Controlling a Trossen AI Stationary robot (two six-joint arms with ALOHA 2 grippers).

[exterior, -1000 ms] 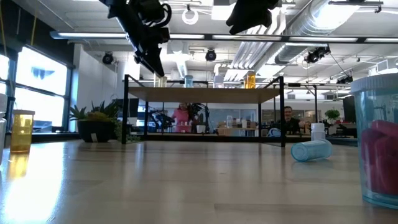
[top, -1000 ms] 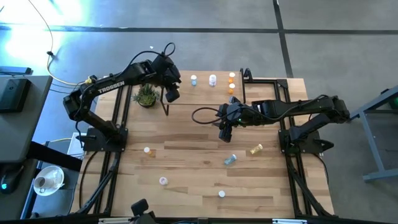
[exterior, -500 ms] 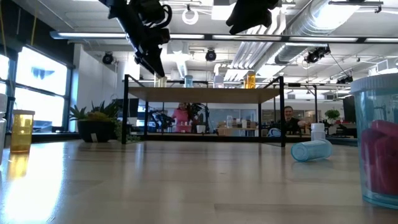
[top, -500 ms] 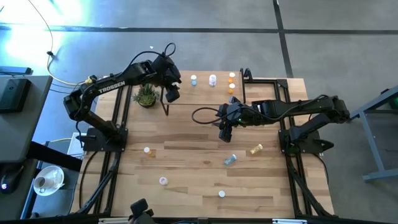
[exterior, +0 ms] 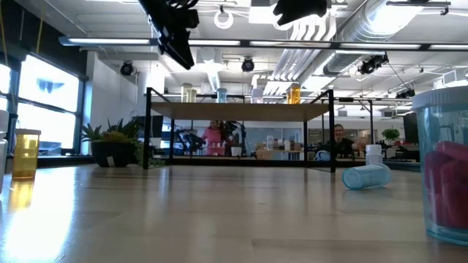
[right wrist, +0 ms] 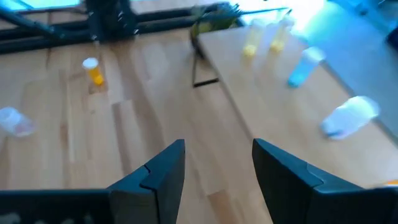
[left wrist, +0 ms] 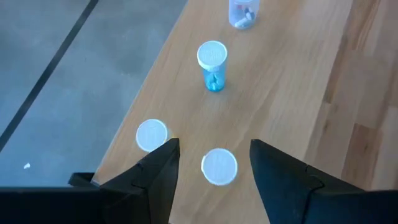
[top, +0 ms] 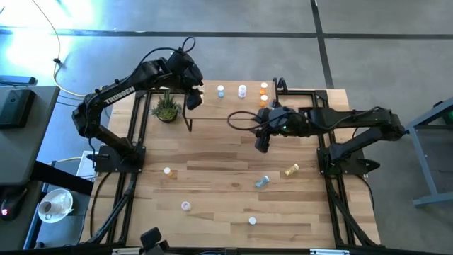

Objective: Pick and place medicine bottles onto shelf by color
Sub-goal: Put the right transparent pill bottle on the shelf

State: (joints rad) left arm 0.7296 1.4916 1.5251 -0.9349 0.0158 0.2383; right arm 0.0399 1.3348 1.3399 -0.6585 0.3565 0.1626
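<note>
we see a plank tabletop (top: 212,177) carrying the shelf (top: 233,106) along its far edge, a potted plant (top: 165,109) at the shelf's left end, and medicine bottles (top: 262,182) scattered toward the near edge; more bottles stand on the shelf.

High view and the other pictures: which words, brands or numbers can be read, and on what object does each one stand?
"TROSSEN": white letters along the left arm, readable in the high view.
Right arm: no lettering can be made out.
Medicine bottles: no label text can be read in any view.
Shelf and room behind it in the low view: no readable signs.
</note>
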